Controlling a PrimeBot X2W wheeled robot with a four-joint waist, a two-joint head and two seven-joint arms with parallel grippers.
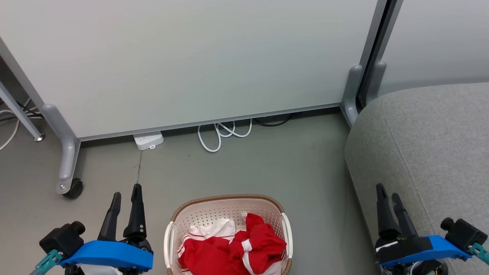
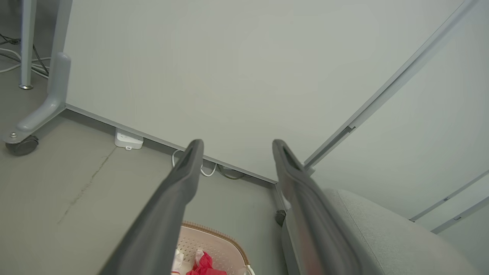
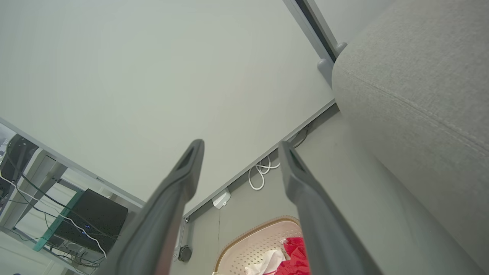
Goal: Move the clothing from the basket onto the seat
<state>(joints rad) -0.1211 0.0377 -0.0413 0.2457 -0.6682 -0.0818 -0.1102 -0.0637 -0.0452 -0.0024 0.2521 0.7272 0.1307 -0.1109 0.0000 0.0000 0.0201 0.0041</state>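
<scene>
- In the head view, your left gripper (image 1: 127, 191) sits at the lower left above the grey floor (image 1: 267, 164). Its fingers are slightly spread and hold nothing.
- Your right gripper (image 1: 387, 191) is at the lower right, in front of the edge of the seat (image 1: 428, 145). Its fingers are also a little apart and empty.
- The basket (image 1: 225, 198) stands on the floor between the two grippers, at the bottom edge of the view.
- The clothing (image 1: 237, 248) lies crumpled inside the basket, red with white stripes and trim, heaped towards its right side.
- The seat fills the right side of the view, just beside the basket but not touching it.
- Behind the basket you see a pale partition panel (image 1: 191, 57) on a castered foot (image 1: 72, 188). A white power strip (image 1: 149, 140) and a looped white cable (image 1: 223, 133) lie at its base.
- In the left wrist view, the two fingers are spread with open space between them. The basket rim and a bit of red cloth show at the bottom, and the seat is to the right.
- In the right wrist view, the fingers are parted and grip nothing. The basket with the clothing shows low between them, the seat is at the upper right, and a dark box (image 3: 91, 214) sits at the lower left.
</scene>
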